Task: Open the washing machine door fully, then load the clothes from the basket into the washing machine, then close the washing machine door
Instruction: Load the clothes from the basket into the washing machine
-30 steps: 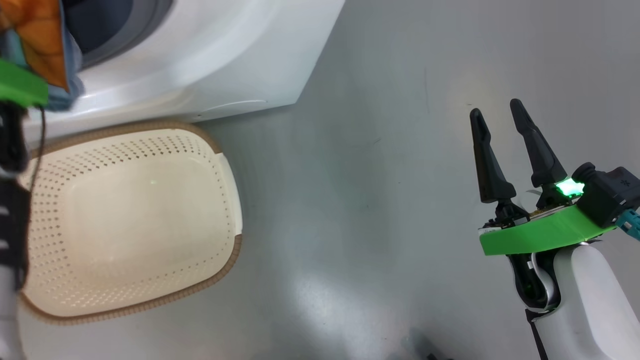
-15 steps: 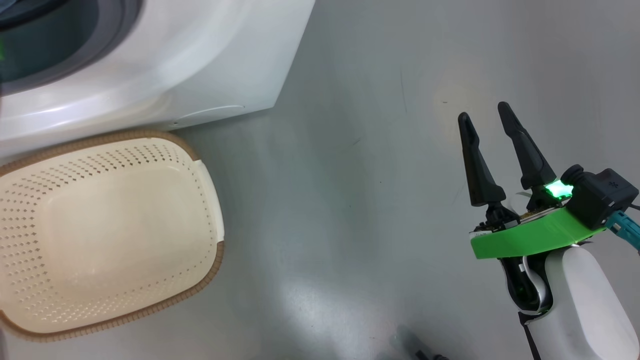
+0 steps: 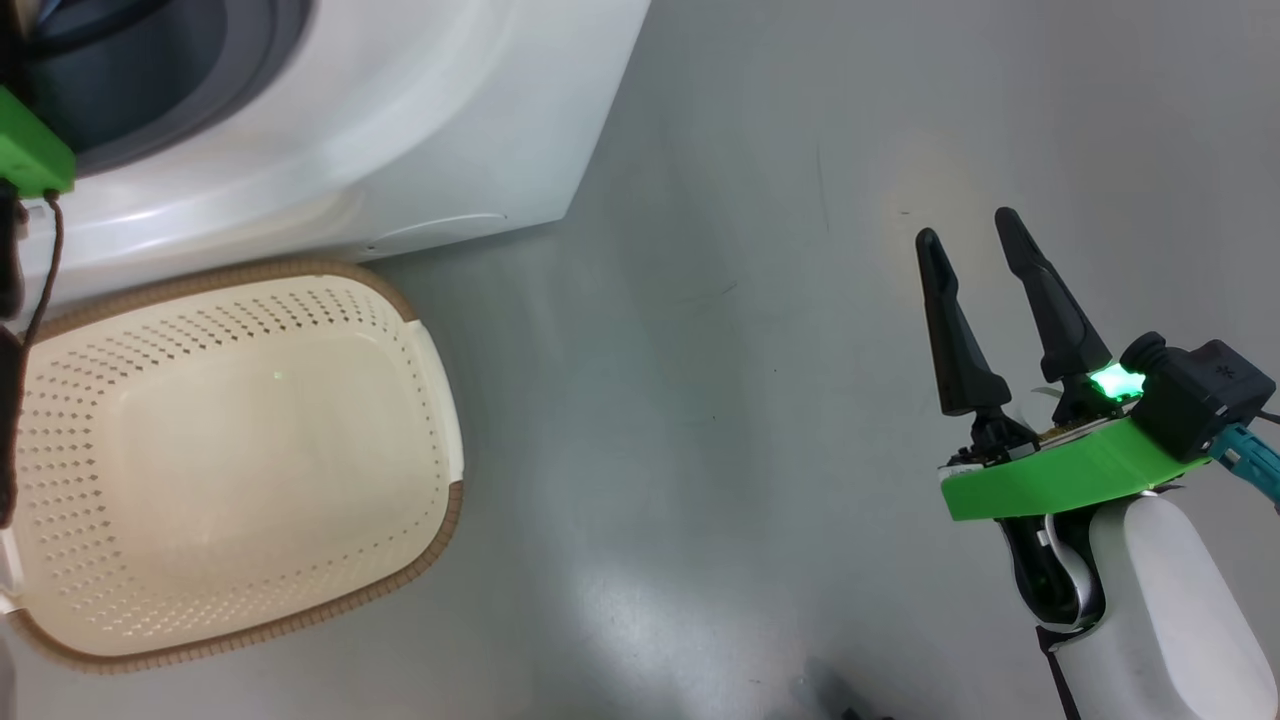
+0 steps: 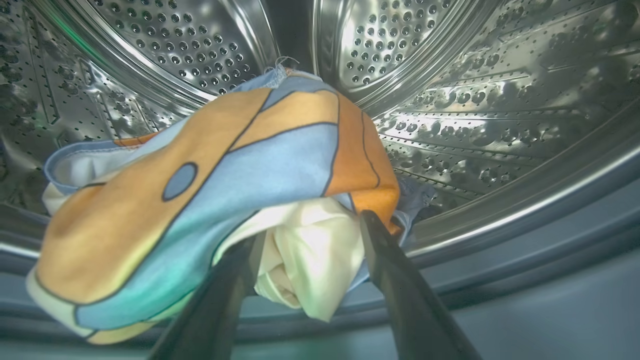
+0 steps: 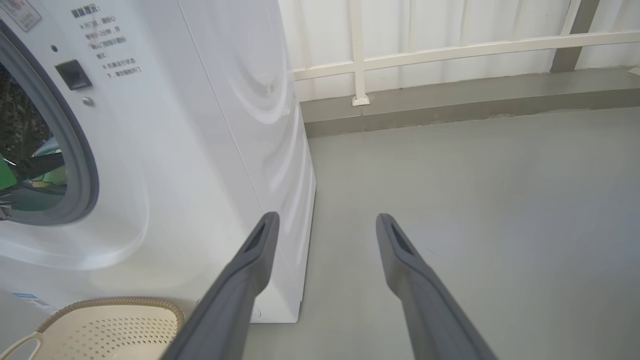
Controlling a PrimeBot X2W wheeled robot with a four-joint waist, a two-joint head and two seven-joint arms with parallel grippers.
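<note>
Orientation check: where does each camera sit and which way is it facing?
Head view: on the head, looking down at floor, basket and washer front; right gripper lower right, left arm's green mount at left edge.
Left wrist view: on the left wrist, looking into the drum at the clothes; left gripper open, clothes at its fingertips.
Right wrist view: on the right wrist, facing the washer's corner, floor and railed wall; its own open fingers at bottom.
Shared: head and right wrist views both show basket and washer front.
</note>
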